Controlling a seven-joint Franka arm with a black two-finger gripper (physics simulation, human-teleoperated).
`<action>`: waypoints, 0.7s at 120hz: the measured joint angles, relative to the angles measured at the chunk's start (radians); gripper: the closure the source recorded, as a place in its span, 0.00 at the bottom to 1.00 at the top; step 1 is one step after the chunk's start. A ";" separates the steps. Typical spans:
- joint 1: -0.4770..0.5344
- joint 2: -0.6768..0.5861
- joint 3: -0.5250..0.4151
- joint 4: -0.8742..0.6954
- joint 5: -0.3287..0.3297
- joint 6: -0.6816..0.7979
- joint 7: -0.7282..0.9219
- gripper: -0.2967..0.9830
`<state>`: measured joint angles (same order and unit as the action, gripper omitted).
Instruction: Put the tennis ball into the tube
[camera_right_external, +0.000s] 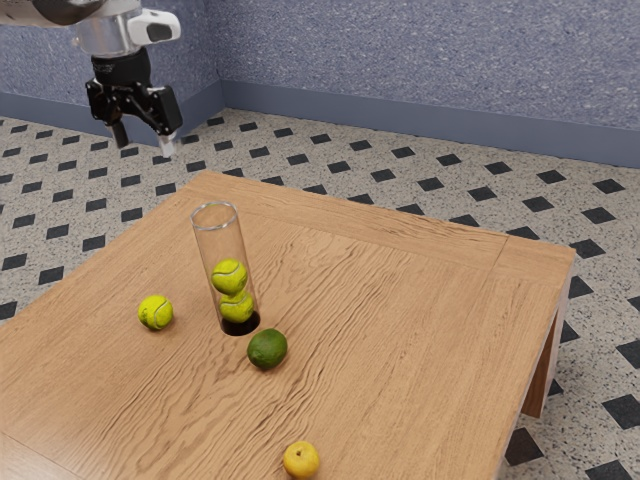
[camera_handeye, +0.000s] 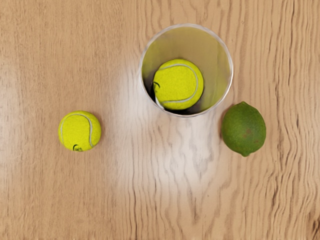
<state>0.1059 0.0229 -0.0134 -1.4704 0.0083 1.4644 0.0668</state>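
The gripper is raised well above the counter, its two fingers spread wide apart, with only air between them. The loose tennis ball rests on the counter, well below the gripper and outside the clear tube. The tube stands upright near this ball, open end up, and contains two stacked tennis balls. A lime lies just beside the tube's base, on the side away from the loose ball. Farther out, a yellow-orange citrus fruit lies well apart, toward the exterior view's lower edge.
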 joint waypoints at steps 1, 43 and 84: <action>0.000 -0.003 0.000 -0.005 0.002 0.002 0.001 0.23; 0.004 -0.337 0.073 -0.628 0.070 0.248 0.008 0.23; 0.015 -0.127 0.184 -0.815 0.091 0.803 0.111 0.23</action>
<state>0.1210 -0.1041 0.1708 -2.2855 0.0990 2.2673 0.1779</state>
